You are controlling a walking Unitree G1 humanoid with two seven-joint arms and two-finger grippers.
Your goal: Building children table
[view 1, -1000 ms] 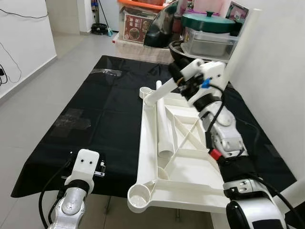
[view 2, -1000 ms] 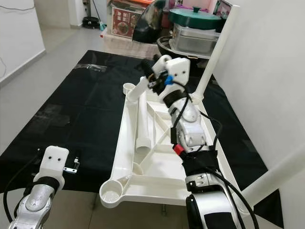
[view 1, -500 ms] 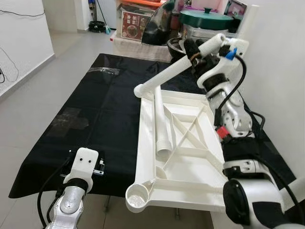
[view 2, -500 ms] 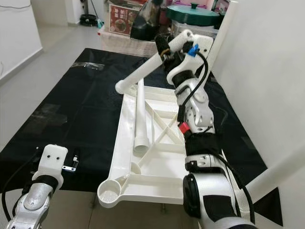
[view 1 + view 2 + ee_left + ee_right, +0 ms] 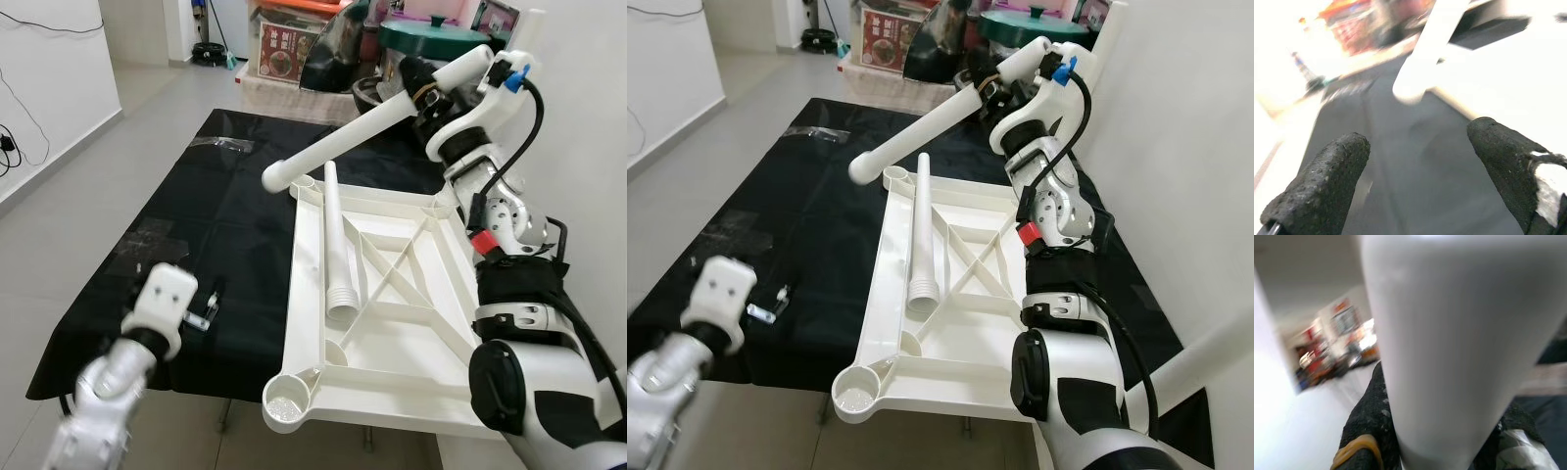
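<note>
Right gripper (image 5: pixel 423 95): clamped on a white table leg (image 5: pixel 367 127) near its upper end, raised well above the work; the right wrist view shows the black fingers (image 5: pixel 1365 423) pressed against the tube on both sides.

Held leg: slants down from the gripper toward the robot's left, its rounded free end hanging just above the far-left corner socket (image 5: pixel 304 183) of the tabletop frame (image 5: pixel 392 352).

Change: a second ago this leg sat lower, close to that corner; it has since swung up and outward, so it is carried in the air and not seated.

Second leg (image 5: pixel 338 250): lies loose inside the upturned frame, ribbed end toward the robot.

Frame: upside down on a black sheet (image 5: pixel 196 225) spread over a table; the near-left socket (image 5: pixel 286 401) stands empty.

Left gripper (image 5: pixel 1415 181): fingers spread wide, holding nothing, low at the near-left edge of the sheet and blurred in the head views.

Outlook: the leg likely needs turning upright before it can go into a socket.
</note>
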